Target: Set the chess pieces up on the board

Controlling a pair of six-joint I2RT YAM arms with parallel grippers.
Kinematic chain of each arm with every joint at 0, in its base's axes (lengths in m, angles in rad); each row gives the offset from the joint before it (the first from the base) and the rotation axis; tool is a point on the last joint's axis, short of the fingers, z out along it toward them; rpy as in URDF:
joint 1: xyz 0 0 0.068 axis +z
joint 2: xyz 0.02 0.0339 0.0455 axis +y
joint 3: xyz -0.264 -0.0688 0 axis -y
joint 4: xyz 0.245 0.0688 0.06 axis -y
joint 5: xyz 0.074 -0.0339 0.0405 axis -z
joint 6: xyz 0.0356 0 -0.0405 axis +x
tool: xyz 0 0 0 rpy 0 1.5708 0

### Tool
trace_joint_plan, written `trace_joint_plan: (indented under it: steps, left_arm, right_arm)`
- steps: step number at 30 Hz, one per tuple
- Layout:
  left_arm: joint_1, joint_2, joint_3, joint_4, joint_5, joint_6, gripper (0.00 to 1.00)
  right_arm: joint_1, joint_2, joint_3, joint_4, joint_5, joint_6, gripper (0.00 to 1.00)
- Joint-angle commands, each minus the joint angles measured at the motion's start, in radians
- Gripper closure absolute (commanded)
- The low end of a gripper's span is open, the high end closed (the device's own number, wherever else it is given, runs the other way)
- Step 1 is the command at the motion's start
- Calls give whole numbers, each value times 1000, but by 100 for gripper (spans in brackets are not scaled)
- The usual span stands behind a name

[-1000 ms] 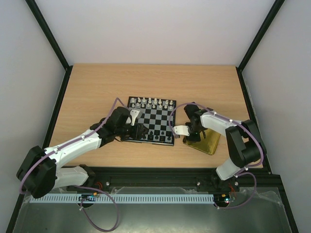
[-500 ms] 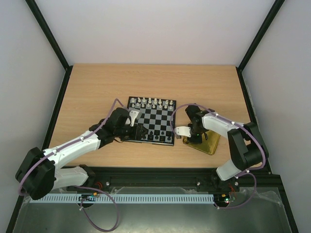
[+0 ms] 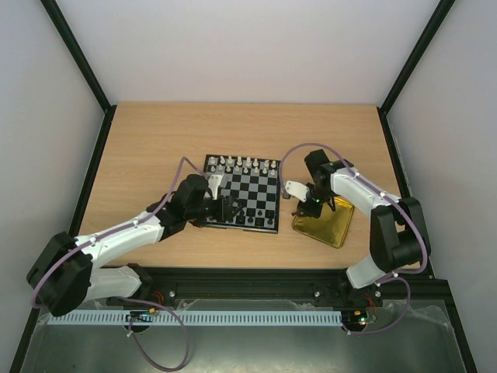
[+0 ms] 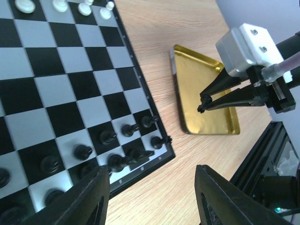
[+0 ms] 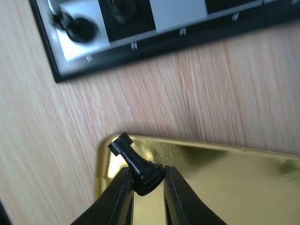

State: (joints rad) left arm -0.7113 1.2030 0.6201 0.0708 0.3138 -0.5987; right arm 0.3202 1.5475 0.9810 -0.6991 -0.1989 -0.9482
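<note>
R fingers [image 5: 120, 199] pinch blk piece [image 5: 137, 168] above tray [image 5: 234, 183], L arm [image 3: 124, 229] over board [image 4: 61, 101]

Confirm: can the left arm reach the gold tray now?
Probably not cleanly. The right hand, shut on a black chess piece, hangs over the gold tray's board-side edge, blocking the left hand's path.

**Worktop** [image 3: 155, 140]: pale wood-grain surface, bounded left, right and near by a dark frame [image 3: 99, 167]. Two flat things lie directly on it.

(a) The board [image 3: 254, 191], black-and-white checkered with a dark rim, lies beneath and ahead of the left claw [image 4: 151, 173], and its near-right corner is closest to that claw.

(b) A shiny gold square tray [image 3: 332, 230] lies with one corner directly below the right claw [image 5: 146, 174] and is turned at an angle to the board.

Board and tray lie just beside each other without touching. A narrow strip of bare wood separates them, running between the two claws.
</note>
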Motion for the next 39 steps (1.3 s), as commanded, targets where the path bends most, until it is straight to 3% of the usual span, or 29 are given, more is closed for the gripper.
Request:
trace_joint_plan:
  steps: [1, 7, 20, 30, 39]
  left_arm:
    - [-36, 71, 1, 174, 6, -83, 47]
    - [-85, 230, 41, 337, 46, -165, 47]
    - [-105, 439, 109, 638, 124, -325, 53]
    - [-108, 493, 109, 726, 181, -374, 59]
    - [-108, 486, 89, 792, 186, -400, 57]
  right_arm:
    - [-3, -35, 77, -113, -181, 134, 82]
    - [-3, -11, 151, -76, -343, 298, 82]
    - [-2, 10, 138, -62, -460, 345, 81]
    - [-2, 22, 131, -60, -469, 345, 81]
    - [-2, 31, 128, -60, -467, 345, 82]
